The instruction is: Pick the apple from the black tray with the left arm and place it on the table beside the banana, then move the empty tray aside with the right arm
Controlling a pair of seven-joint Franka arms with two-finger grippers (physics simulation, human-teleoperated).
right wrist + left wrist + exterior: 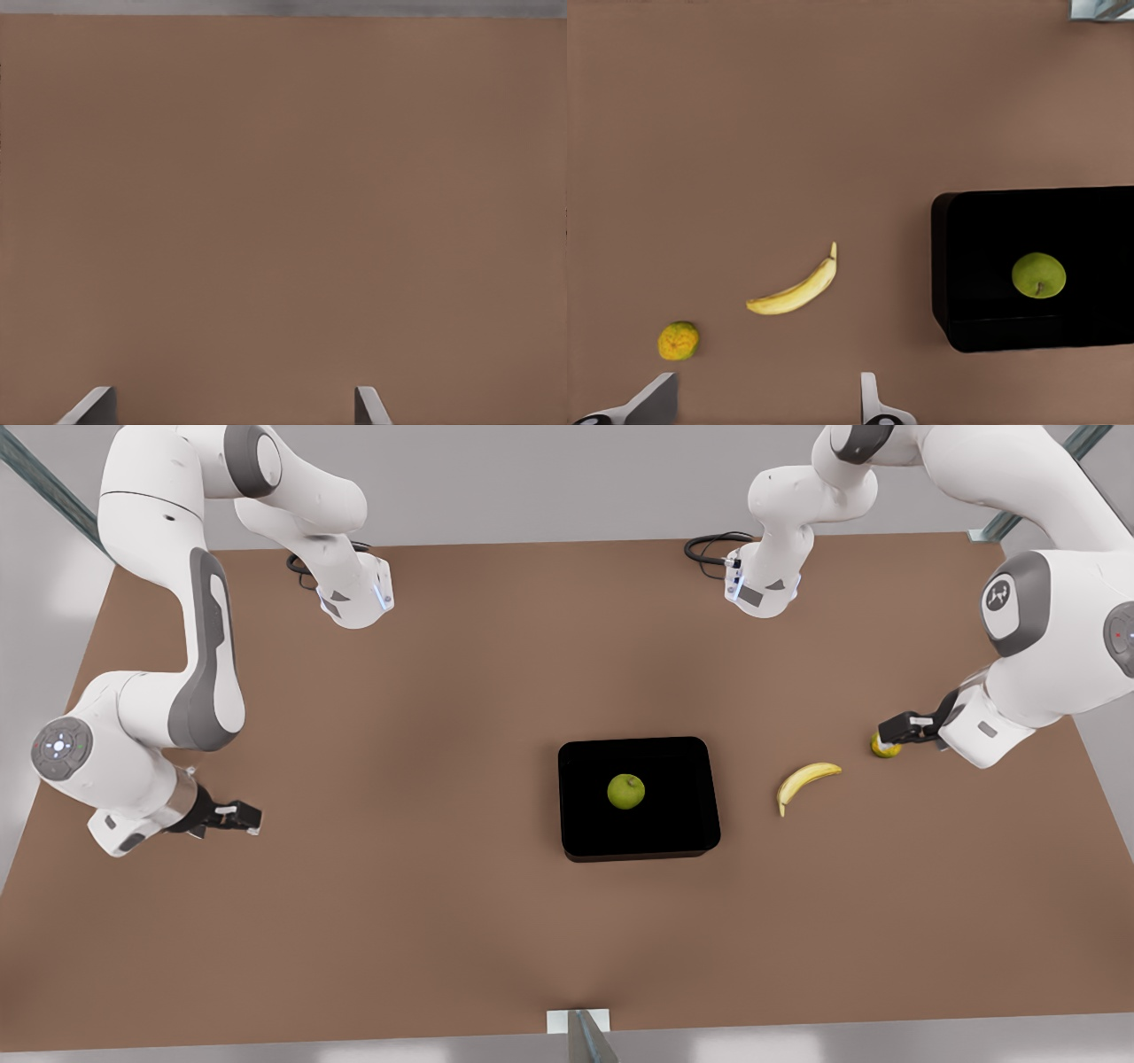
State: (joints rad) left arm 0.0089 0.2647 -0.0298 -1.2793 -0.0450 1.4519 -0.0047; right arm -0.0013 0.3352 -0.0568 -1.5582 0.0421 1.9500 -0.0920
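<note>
Front view: one black tray [638, 797] on the table [399, 921], one apple [625, 791] at its middle, one banana [804, 780] just beside the tray, one small orange fruit [884, 747] under the left claw [890, 729]. Right claw [244, 817] well apart at the front view's left, waiting.

Left wrist view: the left claw's fingers [870, 397] spread wide, empty; banana, orange fruit, tray corner and apple ahead.

Right wrist view: the right claw's fingers [368, 405] wide over bare table.

Soft, even light falls from overhead on the table [425, 921], which is paler in a central band and darker toward its lower corners. Shadows are faint. The tray [700, 841] is deep black with hardly any glare. Edges look slightly smeared.
</note>
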